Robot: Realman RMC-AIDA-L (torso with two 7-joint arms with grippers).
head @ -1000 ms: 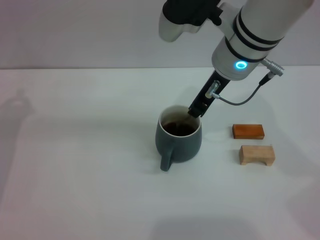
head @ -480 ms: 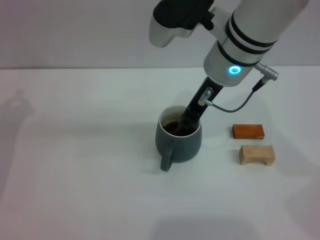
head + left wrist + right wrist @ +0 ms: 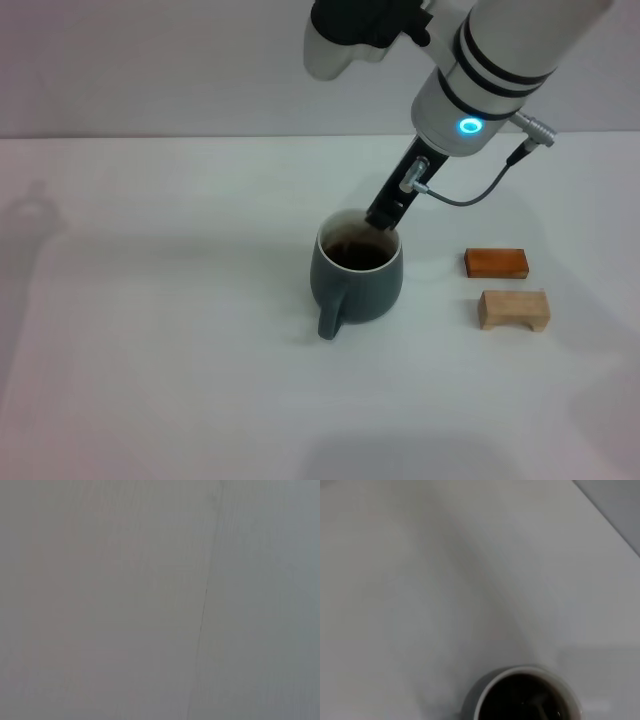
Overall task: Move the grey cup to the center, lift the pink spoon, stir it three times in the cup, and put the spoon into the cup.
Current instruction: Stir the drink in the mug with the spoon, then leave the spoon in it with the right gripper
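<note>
Reaching down over the far rim of the grey cup [image 3: 358,272] at the desk's [image 3: 150,330] middle, the right pincer [image 3: 383,220] dips toward the dark liquid; its grip cannot be told.

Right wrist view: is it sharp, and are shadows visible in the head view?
Right wrist view: soft and out of focus; the grey cup rim is blurred, cut by the frame edge. Head view: sharp, with only faint shadows on the table beside the cup and wooden blocks. Left wrist view: featureless grey.
</note>
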